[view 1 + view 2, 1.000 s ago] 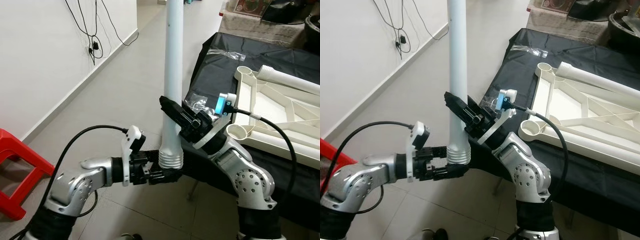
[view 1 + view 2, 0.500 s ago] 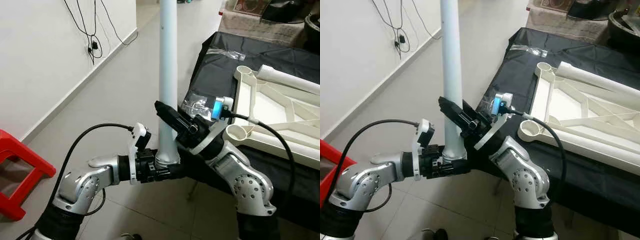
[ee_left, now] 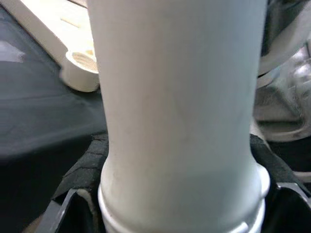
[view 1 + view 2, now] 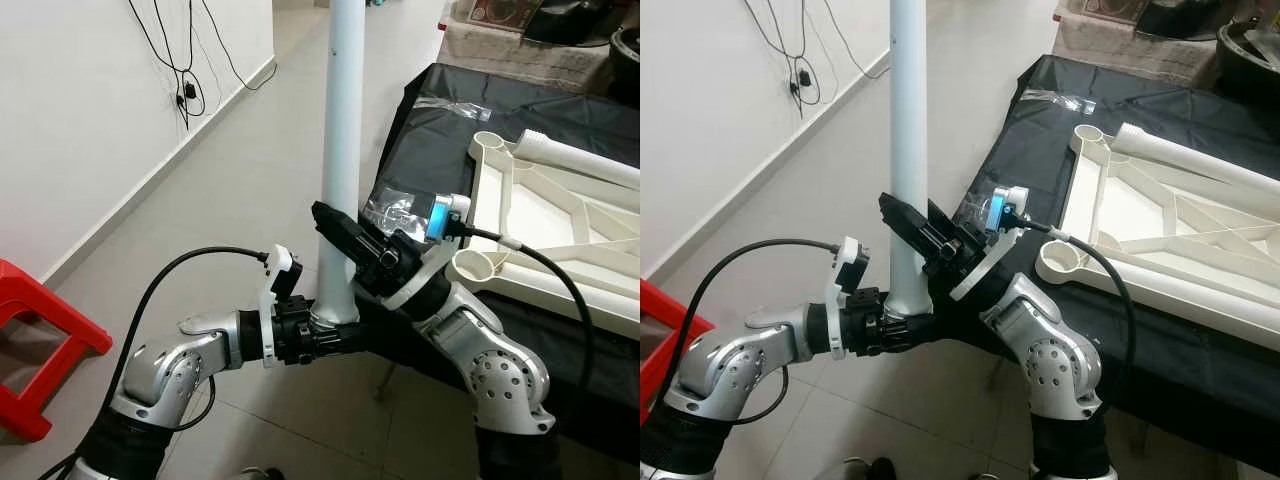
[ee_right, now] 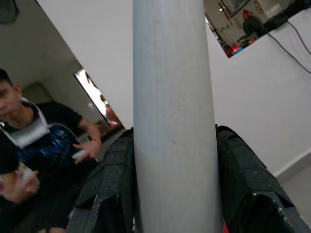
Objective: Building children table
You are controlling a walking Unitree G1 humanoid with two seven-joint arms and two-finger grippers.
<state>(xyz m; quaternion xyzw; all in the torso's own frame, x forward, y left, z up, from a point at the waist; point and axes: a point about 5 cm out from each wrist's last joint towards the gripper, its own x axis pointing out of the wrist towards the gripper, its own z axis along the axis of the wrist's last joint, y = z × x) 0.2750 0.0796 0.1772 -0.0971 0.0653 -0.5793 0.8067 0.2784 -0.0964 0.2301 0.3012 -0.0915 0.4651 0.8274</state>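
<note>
I hold a long white table leg (image 4: 340, 150) upright in front of me, left of the black-covered table (image 4: 440, 130). My left gripper (image 4: 335, 340) is shut on its ribbed lower end (image 3: 180, 213). Higher up, my right gripper (image 4: 345, 232) is shut on the shaft (image 5: 172, 121), one finger on each side. The white table frame (image 4: 560, 235) lies upside down on the black cloth, with round leg sockets (image 4: 478, 266) at its corners and another white leg (image 4: 580, 158) resting across its far side.
A red plastic stool (image 4: 40, 340) stands on the tiled floor at my left. Black cables (image 4: 185, 60) hang on the white wall. A clear plastic bag (image 4: 395, 212) lies at the table's near edge. A seated person (image 5: 34, 141) appears in the right wrist view.
Compared with a second ago, the left arm has pushed forward and now holds the leg's bottom end more closely. The leg stands about as straight as before. The right gripper has slid slightly left.
</note>
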